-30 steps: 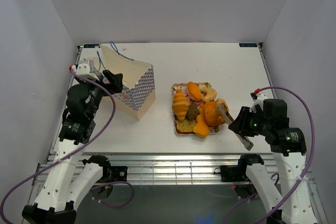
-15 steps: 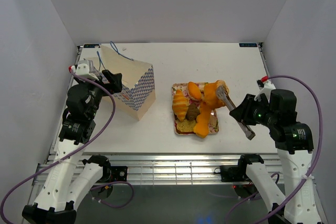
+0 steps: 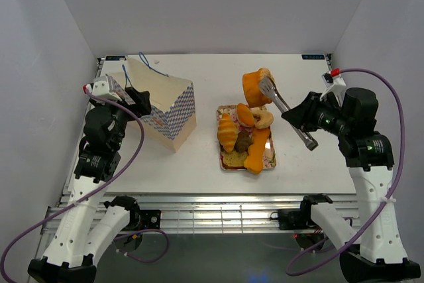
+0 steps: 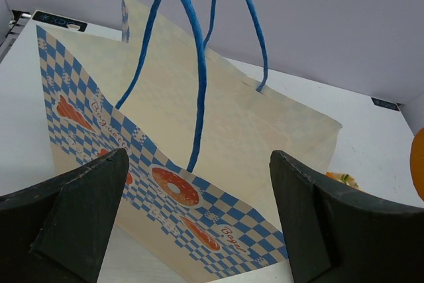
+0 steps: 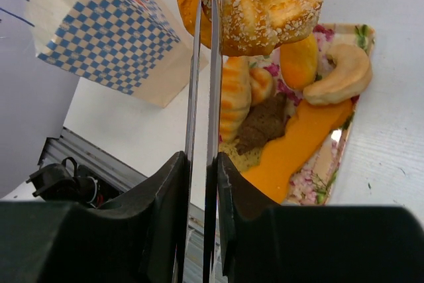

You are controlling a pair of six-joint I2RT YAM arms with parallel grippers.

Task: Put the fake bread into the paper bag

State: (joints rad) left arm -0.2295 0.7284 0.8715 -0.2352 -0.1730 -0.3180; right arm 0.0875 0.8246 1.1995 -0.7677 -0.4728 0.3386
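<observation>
The right hand (image 3: 266, 84) is pressed together on metal tongs, pinching a seeded orange piece (image 3: 254, 87) of the bread between their two long thin arms. The piece hangs clear of the surface (image 3: 199, 74), above the far end of the tray (image 3: 269, 158); in the right wrist view it sits at the tips of the tongs, with the tray below it. The rest of the bread lies on the floral tray near the centre of the surface: a croissant (image 3: 227, 132) along the left side, a brown bun (image 3: 243, 141) just beside it, and several orange pieces touching one another. The bag (image 3: 165, 107) sits on the left part of the surface, apart from the tray, with a tan face up and a blue-and-white checkered side toward the tray. The left hand (image 4: 197, 160) is at the left end of the bag, its fingers spread wide; in the left wrist view the bag and its blue string handles (image 4: 192, 64) show between them. Contact between the left fingers and the bag cannot be determined.
</observation>
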